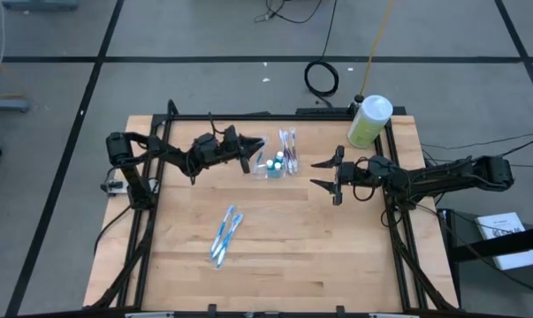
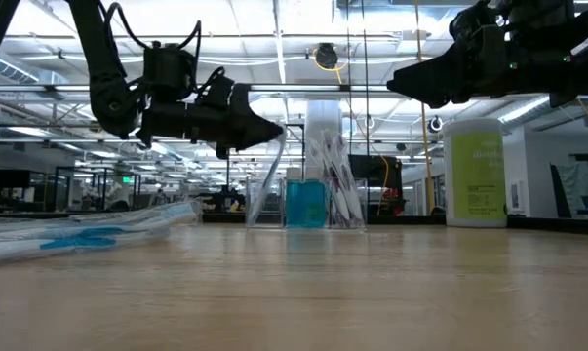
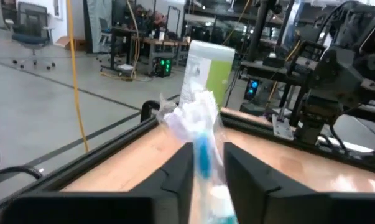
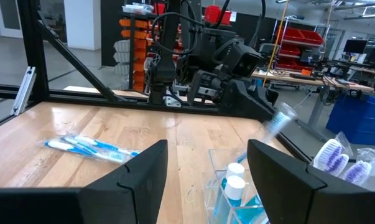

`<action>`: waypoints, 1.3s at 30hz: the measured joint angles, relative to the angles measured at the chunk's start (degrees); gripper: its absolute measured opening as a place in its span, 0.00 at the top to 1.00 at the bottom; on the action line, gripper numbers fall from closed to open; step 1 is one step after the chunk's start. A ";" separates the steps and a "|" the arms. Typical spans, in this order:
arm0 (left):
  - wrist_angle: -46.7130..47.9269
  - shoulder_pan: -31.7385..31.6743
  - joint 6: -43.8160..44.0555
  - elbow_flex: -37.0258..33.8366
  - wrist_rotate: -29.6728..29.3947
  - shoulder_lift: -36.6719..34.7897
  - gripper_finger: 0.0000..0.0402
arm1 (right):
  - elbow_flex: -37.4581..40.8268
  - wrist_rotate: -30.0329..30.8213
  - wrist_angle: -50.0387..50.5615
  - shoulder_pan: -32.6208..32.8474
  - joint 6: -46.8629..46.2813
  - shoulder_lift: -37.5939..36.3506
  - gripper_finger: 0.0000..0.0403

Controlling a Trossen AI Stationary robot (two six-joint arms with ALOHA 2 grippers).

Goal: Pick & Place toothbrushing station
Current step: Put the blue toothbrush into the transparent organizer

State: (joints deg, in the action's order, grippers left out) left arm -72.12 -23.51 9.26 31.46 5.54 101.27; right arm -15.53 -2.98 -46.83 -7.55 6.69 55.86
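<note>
Near the table's far edge, from above, the toothbrushing station stands; the left gripper grips a wrapped toothbrush over it. Its wrist view confirms this grip. The right gripper waits nearby with fingers spread. Two packaged toothbrushes remain mid-table, so the work seems unfinished.

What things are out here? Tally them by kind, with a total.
Clear tray: 1
Green bottle: 1
Wrapped toothbrushes lying loose: 2
Wrapped toothbrush in left claw: 1
Total: 5, tray contents uncounted.
</note>
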 joint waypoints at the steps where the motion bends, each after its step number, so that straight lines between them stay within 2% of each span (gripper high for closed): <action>1: -0.71 0.00 -0.01 0.00 0.00 0.00 0.74 | 0.00 0.00 -0.01 0.00 -0.01 0.00 0.47; 6: -4.45 0.00 -0.02 0.00 -0.04 -0.02 0.61 | 0.00 0.00 0.00 0.00 0.00 0.00 0.47; 12: -5.45 0.00 0.16 -0.04 0.15 -1.20 0.53 | 0.00 0.00 0.00 0.00 -0.01 0.00 0.47; 18: -3.12 1.27 2.11 -0.04 4.32 -7.95 0.51 | -0.04 -0.01 0.00 0.02 -0.01 0.00 0.47; 21: 1.70 2.80 2.48 -0.02 6.85 -13.42 0.51 | -0.04 0.00 0.03 0.02 -0.01 0.00 0.47; 25: 14.01 6.55 -0.02 -0.02 7.39 -21.42 0.51 | -0.04 -0.02 0.15 0.02 -0.01 0.00 0.47; 30: 33.59 11.23 -0.12 0.09 2.17 -31.50 0.51 | -0.04 0.00 0.15 0.02 0.00 -0.01 0.47; 32: 46.41 13.30 0.34 1.56 -2.16 -34.97 0.51 | -0.04 0.00 0.13 0.02 0.01 0.00 0.47; 36: 76.53 17.93 6.80 6.84 -15.85 -37.23 0.51 | -0.04 0.11 -0.04 0.02 0.01 0.00 0.47; 39: 90.92 21.24 17.40 9.91 -19.31 -34.62 0.51 | -0.04 0.17 -0.10 0.02 0.02 0.00 0.47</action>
State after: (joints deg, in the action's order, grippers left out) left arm 18.80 -2.26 26.66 41.38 -13.78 66.66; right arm -15.57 -2.81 -46.93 -7.53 6.71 55.86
